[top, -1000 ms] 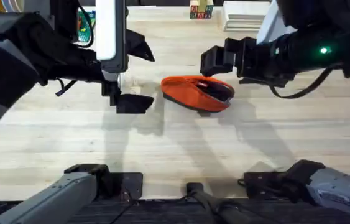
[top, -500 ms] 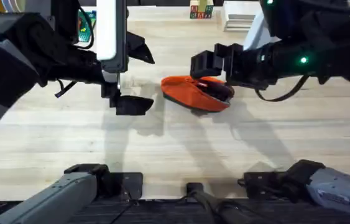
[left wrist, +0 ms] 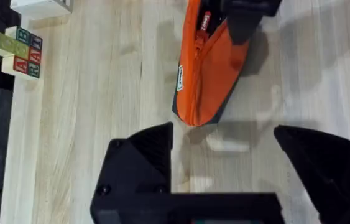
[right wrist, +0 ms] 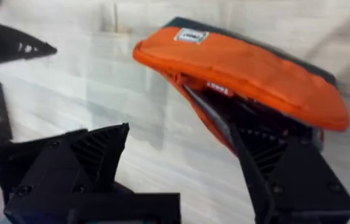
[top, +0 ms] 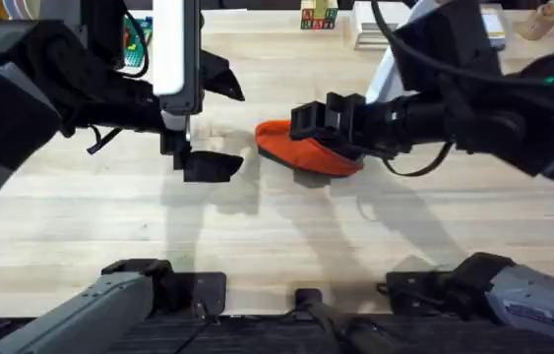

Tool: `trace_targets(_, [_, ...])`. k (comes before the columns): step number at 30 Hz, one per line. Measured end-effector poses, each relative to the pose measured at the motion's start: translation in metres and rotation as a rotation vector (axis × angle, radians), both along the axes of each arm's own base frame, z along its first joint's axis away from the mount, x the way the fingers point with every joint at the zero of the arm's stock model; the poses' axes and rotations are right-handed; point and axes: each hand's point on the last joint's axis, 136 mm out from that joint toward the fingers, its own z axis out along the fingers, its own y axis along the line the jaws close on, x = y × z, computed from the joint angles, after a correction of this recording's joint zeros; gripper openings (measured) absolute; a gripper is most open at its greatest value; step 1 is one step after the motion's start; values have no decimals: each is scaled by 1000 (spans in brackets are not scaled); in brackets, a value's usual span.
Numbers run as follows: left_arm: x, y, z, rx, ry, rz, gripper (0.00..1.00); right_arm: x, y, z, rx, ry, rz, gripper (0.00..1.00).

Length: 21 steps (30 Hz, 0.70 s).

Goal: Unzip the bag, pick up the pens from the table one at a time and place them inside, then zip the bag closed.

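Bag (top: 301,149) lies partly hidden beneath the right gripper (top: 308,122).

Orange bag (top: 296,147), pale grained table (top: 277,226)

Right gripper (top: 308,120) now further across toward the left arm's side than a second ago, over the near end of the bag (top: 308,149), covering the dark opening seen earlier. One finger (right wrist: 286,168) at the bag's open mouth, jaws spread.
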Motion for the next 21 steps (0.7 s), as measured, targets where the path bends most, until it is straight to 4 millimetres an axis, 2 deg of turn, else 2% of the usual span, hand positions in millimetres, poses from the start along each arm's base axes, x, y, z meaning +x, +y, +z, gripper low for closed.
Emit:
trace_targets(5, [0,0,0,0,0,0,993,9,6,-13,58,-40,-27,996])
trace_targets(13, [0,0,0,0,0,0,993,19,12,-18,109,-82,-51,996])
trace_targets(21, [0,1,-1,9,0,3,993,32,19,-32,112,-78,-59,996])
